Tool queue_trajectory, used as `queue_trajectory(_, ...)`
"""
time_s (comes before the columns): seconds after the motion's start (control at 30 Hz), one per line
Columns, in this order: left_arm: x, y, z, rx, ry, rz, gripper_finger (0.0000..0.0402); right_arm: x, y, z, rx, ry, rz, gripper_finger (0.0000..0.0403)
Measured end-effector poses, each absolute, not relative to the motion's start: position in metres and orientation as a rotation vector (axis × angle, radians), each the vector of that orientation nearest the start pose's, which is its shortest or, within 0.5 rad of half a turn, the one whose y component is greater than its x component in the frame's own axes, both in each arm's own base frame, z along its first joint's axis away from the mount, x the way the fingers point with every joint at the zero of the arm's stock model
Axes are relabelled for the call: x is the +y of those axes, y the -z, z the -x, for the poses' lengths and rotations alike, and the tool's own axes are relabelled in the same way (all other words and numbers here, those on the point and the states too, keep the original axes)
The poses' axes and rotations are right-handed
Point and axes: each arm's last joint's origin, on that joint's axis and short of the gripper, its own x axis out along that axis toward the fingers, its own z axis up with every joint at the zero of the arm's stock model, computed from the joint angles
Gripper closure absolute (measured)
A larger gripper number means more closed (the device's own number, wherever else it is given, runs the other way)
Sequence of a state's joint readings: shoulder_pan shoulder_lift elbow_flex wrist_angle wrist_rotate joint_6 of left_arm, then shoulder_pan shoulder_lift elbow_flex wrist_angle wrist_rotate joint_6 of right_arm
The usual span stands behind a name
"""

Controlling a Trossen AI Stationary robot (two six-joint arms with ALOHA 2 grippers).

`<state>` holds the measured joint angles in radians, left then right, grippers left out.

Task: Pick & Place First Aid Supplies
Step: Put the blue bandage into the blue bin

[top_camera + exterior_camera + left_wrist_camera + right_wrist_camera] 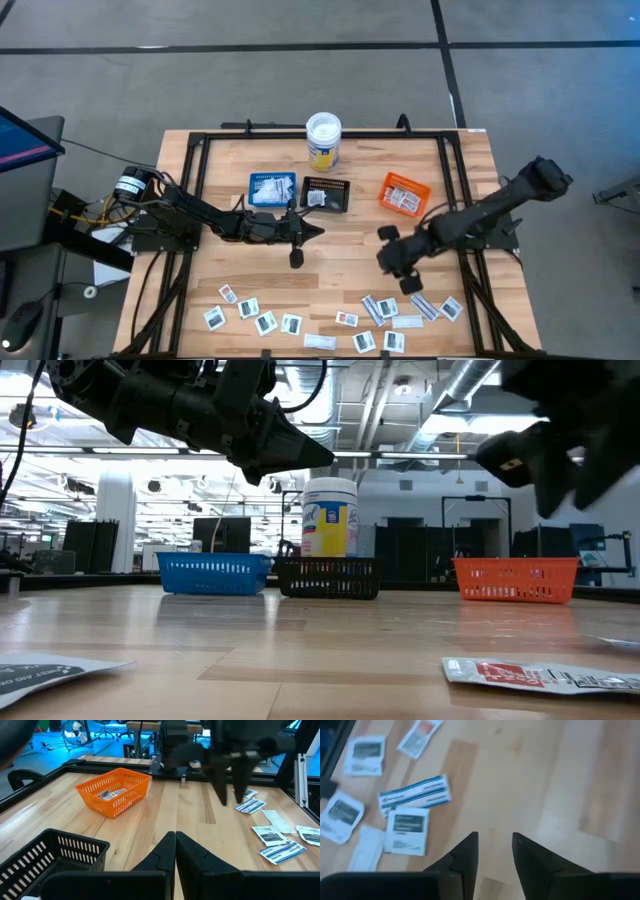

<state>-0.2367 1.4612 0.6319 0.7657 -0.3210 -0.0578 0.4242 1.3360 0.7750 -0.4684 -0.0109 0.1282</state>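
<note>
On the table, three trays, one tub, left end effector pressed together, right end effector spread.

Both arms are matte black, with blocky jointed links. Behind the left arm's tapered jaws, black cables trail; the right arm looks alike.

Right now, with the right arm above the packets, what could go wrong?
1. The packets overlap, so the open right end effector may pinch two at once.
2. They lie flat on the table; the fingers may slide over them.
3. The shut left end effector hangs mid-table, near the route to the orange tray.
</note>
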Motion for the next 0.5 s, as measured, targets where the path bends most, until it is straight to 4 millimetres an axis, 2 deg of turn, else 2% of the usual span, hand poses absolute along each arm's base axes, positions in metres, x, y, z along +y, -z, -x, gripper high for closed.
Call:
queue_trajectory(0.23,-0.061,-0.22,-0.29,0.056,-0.086,0.041,0.039,0.124,-0.177,-0.237,1.093,-0.37,0.161,0.0257)
queue_trajectory(0.5,-0.061,-0.22,-0.29,0.056,-0.086,0.041,0.039,0.142,-0.163,-0.256,1.073,-0.512,0.374,0.0195)
